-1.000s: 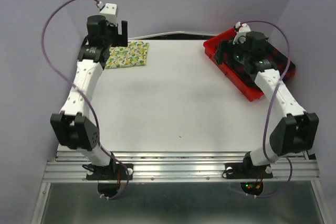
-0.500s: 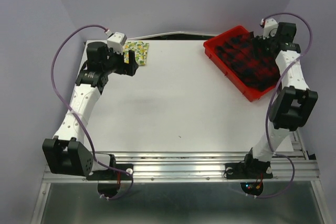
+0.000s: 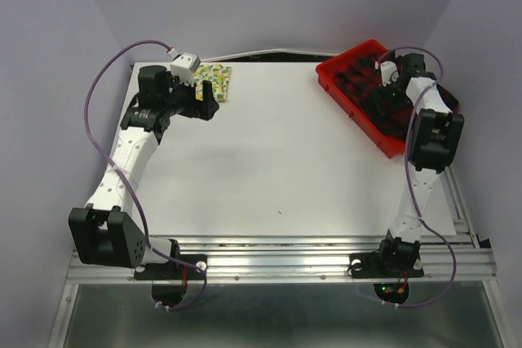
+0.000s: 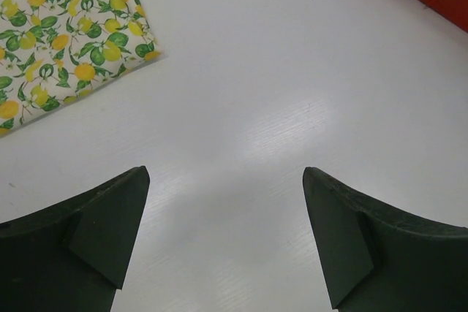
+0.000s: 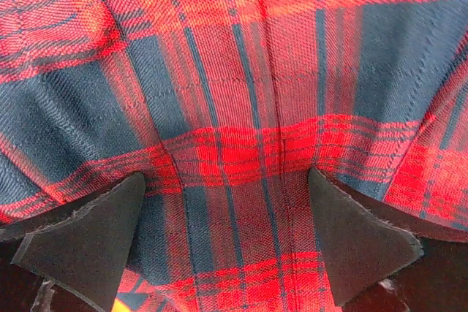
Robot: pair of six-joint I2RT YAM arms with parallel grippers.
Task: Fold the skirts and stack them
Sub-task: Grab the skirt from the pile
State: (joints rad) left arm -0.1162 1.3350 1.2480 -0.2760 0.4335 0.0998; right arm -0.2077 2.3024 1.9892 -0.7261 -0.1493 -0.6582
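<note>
Right wrist | right gripper (image 5: pixel 224 177) spread, empty | plaid skirt (image 5: pixel 219 49) directly beneath jaws, pleats running ahead | left gripper (image 4: pixel 224 173) spread, empty

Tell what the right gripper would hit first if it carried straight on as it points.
The right gripper would meet the plaid skirt in the red tray; it looks very close.

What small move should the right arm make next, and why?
Probably close the right gripper on the plaid skirt: its open jaws bracket a fold of the cloth, which lies in the red tray, so pinching precedes lifting.
</note>
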